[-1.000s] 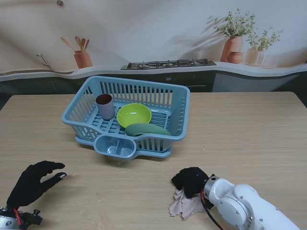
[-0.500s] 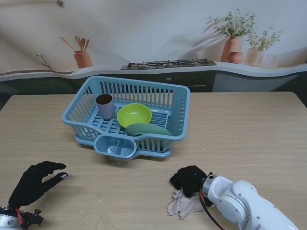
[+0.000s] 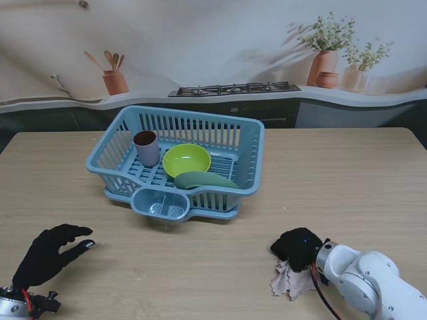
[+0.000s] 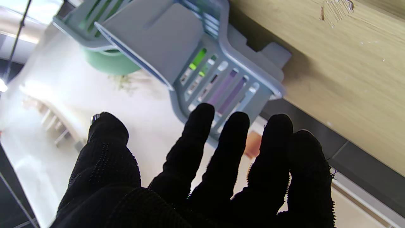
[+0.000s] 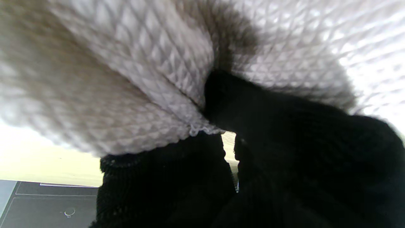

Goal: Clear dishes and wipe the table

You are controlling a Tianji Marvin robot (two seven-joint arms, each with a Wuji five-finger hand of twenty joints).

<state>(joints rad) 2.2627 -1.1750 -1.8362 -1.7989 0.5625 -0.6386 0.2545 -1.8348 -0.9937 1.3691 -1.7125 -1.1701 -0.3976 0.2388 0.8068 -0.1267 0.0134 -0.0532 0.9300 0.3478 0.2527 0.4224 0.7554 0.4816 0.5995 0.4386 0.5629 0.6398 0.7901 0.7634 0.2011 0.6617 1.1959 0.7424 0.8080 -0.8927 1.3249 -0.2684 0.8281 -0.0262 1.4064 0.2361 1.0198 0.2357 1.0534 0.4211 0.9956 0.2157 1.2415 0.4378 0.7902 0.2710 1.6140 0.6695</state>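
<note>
My right hand (image 3: pixel 298 247) in its black glove is shut on a beige waffle-weave cloth (image 3: pixel 290 281), pressing it onto the wooden table (image 3: pixel 333 180) near me on the right. The right wrist view is filled by the cloth (image 5: pixel 126 79) bunched against my curled fingers (image 5: pixel 284 142). My left hand (image 3: pixel 47 255) hovers open near the table's front left, fingers spread, holding nothing. A blue dish rack (image 3: pixel 250 160) stands mid-table and holds a brown-rimmed mauve cup (image 3: pixel 145 147), a lime bowl (image 3: pixel 186 160) and a green plate (image 3: pixel 203 180).
The rack's small cutlery pocket (image 3: pixel 165 206) juts toward me; the left wrist view shows it (image 4: pixel 164 38) beyond my open fingers (image 4: pixel 202 133). A printed backdrop of a counter with a stove (image 3: pixel 233 88), utensil pot (image 3: pixel 115 81) and potted plants (image 3: pixel 327 60) runs behind the table.
My right hand has slid the cloth to the right along the table's near side, after a slight drift left. The left hand has stayed where it was.
</note>
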